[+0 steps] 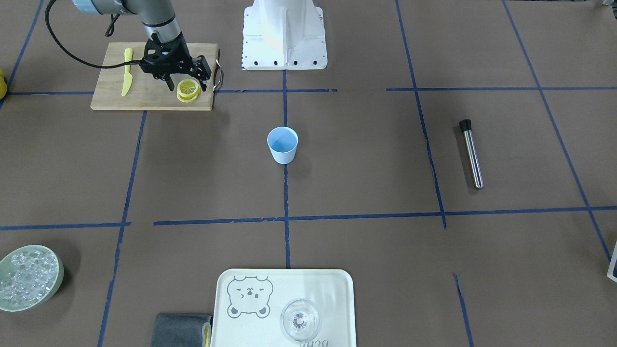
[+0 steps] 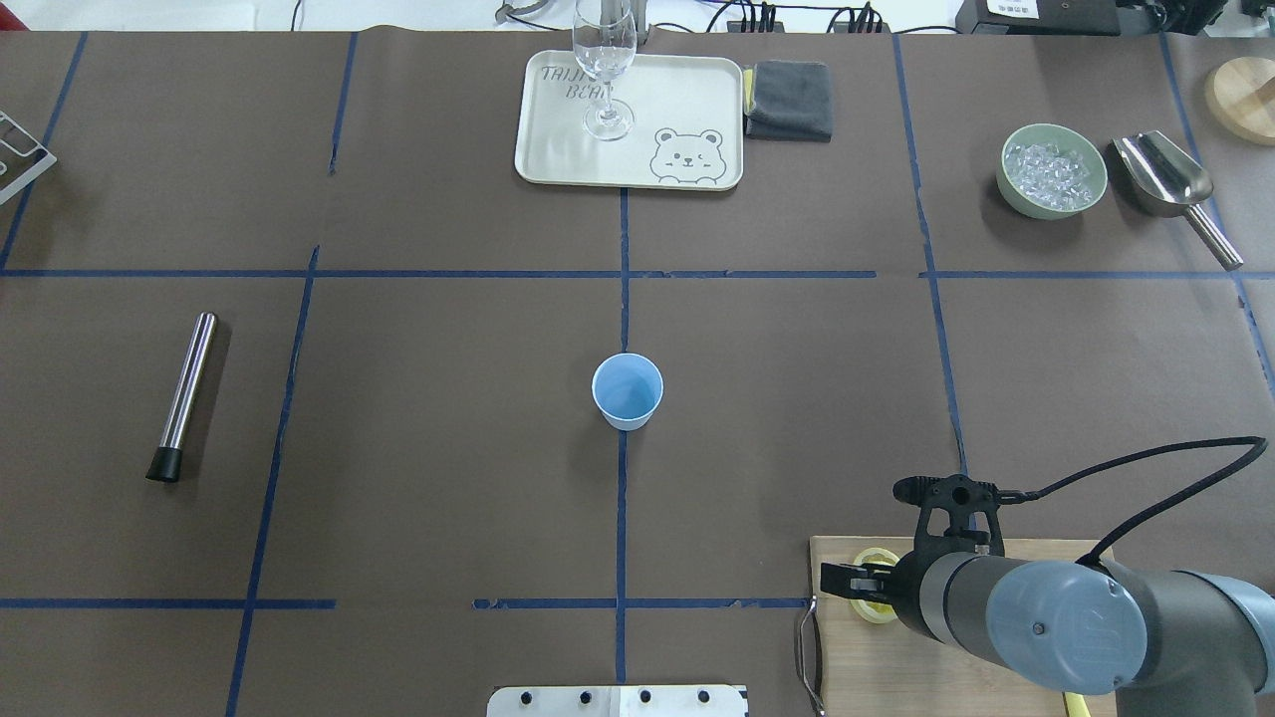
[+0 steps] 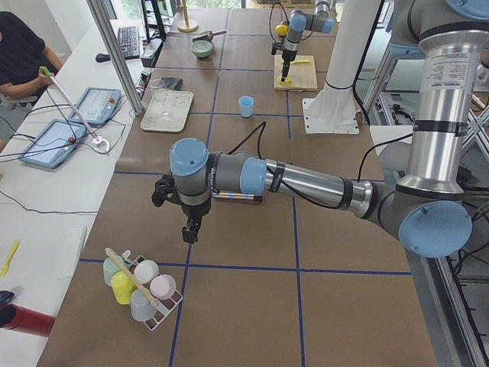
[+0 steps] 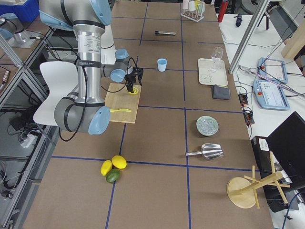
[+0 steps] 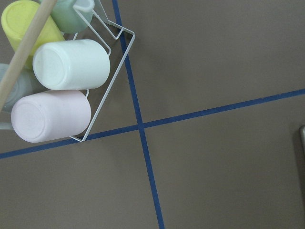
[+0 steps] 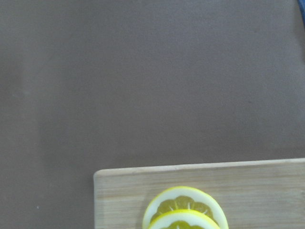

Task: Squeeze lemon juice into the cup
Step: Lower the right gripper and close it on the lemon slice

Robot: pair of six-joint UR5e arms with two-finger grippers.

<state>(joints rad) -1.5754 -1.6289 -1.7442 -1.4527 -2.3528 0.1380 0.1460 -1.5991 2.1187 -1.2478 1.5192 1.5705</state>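
Stacked lemon slices [image 1: 188, 90] lie on the wooden cutting board [image 1: 149, 99] at the robot's right; the right wrist view shows them [image 6: 186, 210] at its bottom edge. My right gripper [image 1: 187, 87] is open, with one finger on each side of the stack. From overhead the gripper [image 2: 865, 582] partly covers the slices [image 2: 869, 558]. The light-blue cup [image 1: 283, 144] stands upright at the table's centre [image 2: 628, 390], far from both grippers. My left gripper [image 3: 189, 232] hangs over the table's left end; it is open.
A yellow knife [image 1: 127, 72] lies on the board. A steel tube [image 2: 184, 393] lies at the left. A bear tray [image 2: 558, 149] holds a clear glass [image 2: 605, 60]. A bowl of ice [image 2: 1053, 169] and a scoop [image 2: 1165, 179] are far right. A cup rack [image 5: 62, 86] is below the left wrist.
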